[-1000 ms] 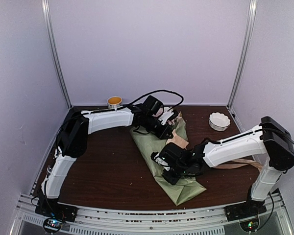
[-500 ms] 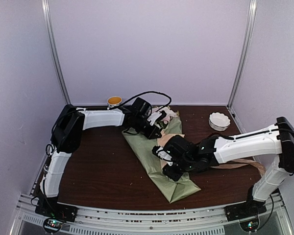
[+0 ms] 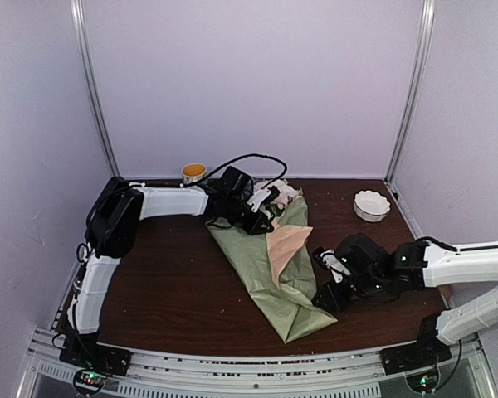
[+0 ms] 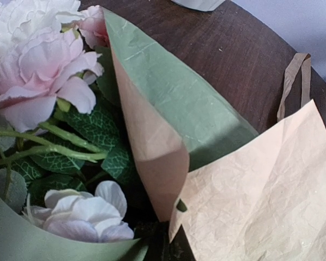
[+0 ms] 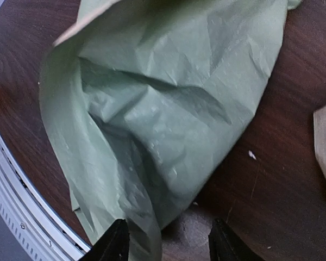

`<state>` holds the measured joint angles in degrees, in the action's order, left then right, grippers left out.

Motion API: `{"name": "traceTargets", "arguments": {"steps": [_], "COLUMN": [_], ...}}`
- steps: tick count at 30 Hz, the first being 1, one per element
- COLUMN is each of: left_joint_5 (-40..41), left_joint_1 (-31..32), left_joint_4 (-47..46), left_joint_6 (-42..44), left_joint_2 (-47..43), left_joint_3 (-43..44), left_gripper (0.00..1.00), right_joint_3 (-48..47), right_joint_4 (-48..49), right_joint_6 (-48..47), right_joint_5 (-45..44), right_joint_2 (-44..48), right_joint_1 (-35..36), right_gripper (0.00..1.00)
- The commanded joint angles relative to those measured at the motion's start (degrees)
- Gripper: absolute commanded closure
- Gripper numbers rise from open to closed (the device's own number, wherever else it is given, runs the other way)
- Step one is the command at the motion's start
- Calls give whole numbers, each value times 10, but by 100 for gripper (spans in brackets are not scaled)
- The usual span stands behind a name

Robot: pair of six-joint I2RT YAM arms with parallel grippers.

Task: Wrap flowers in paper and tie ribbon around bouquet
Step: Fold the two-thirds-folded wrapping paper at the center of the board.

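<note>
The bouquet lies slantwise mid-table, a cone of sage-green paper with a tan flap folded over its middle. The flowers poke out at the far end; the left wrist view shows pink and white blooms with green leaves inside the paper. My left gripper is shut on the paper's edge beside the blooms, its fingers almost hidden. My right gripper stands open to the right of the cone's narrow end. In its own view the right gripper has the crumpled paper just ahead. The ribbon lies on the table beyond the paper.
A white scalloped bowl sits at the back right, and a small cup at the back wall. The table's near metal rail runs close to the cone's tip.
My right gripper has opened, let go of the paper and drawn back to the right, off the cone. The tan flap now shows uncovered. The left gripper keeps its hold.
</note>
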<state>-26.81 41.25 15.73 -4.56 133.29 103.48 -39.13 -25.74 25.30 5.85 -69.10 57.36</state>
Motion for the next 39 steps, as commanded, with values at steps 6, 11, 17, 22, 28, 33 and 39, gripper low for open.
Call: {"name": "traceTargets", "arguments": {"steps": [6,11,17,22,28,33,39], "left_joint_5": [-1,-1,-3,-5,-4,4,4], "left_joint_1": [-11,-12,-14,-17,-21,-25,-31], "left_joint_4": [-18,-16,-17,-18,-12,-6,-1], "left_joint_6": [1,1,1,3,8,15,18], "left_joint_2": [-8,-8,-10,-9,-12,-10,-6], "left_joint_3": [-14,-15,-21,-24,-25,-19,-16], "left_gripper": [100,100,100,100,100,100,100], "right_joint_3": [102,114,111,49,25,25,25], "right_joint_4": [29,56,47,-18,-96,-156,-182], "right_joint_6": [140,138,136,107,132,155,169], "right_joint_5": [54,70,33,-49,-148,-189,-203], "right_joint_2": [103,136,95,29,-21,-35,-53], "right_joint_1": [-7,7,21,65,77,91,109], "right_gripper": [43,43,44,44,48,53,57]}}
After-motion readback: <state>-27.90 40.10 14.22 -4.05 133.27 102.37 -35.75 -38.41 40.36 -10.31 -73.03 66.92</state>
